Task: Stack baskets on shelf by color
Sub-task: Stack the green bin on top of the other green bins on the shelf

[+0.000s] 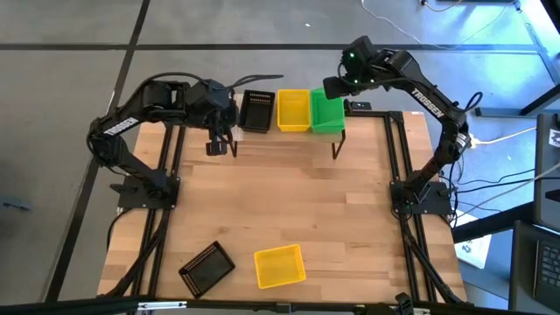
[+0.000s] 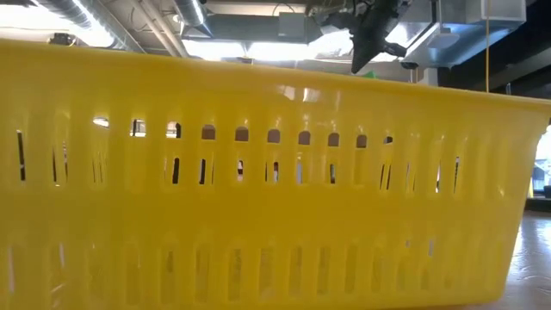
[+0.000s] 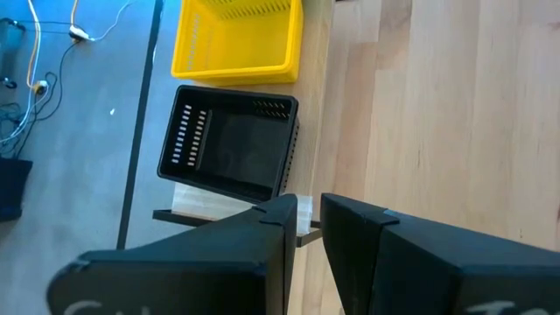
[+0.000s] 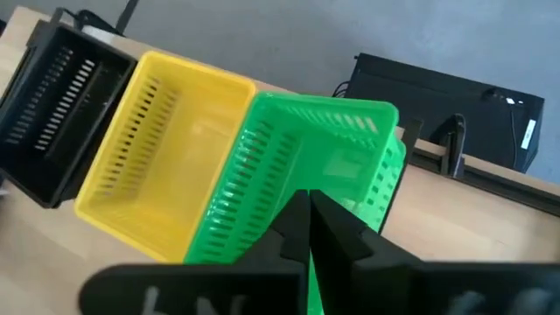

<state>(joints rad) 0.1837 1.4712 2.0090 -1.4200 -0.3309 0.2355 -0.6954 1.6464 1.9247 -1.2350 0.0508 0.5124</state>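
Three baskets stand in a row on the shelf [image 3: 197,203] at the table's far edge: black [image 1: 256,111], yellow [image 1: 293,110] and green [image 1: 327,112]. Near the front edge a black basket [image 1: 206,267] and a yellow basket [image 1: 280,266] rest on the tabletop; the yellow one fills the low view [image 2: 258,198]. My right gripper [image 1: 335,87] [image 4: 306,199] is shut, just above the green basket [image 4: 289,149]. My left gripper [image 1: 220,147] [image 3: 308,206] hovers open, with nothing between its fingers, by the shelf's left end, short of the black basket [image 3: 232,144]. My right gripper points slanting down from the far side at the green basket, its shut fingertips [image 4: 297,210] over the basket's inside. Whether they touch the basket, I cannot tell.
Bare wooden tabletop [image 1: 289,201] lies between the shelf and the two front baskets. Black frame rails [image 1: 398,157] run along both table sides. A black box [image 4: 437,96] sits beyond the far edge, and cables [image 3: 35,79] lie on the floor.
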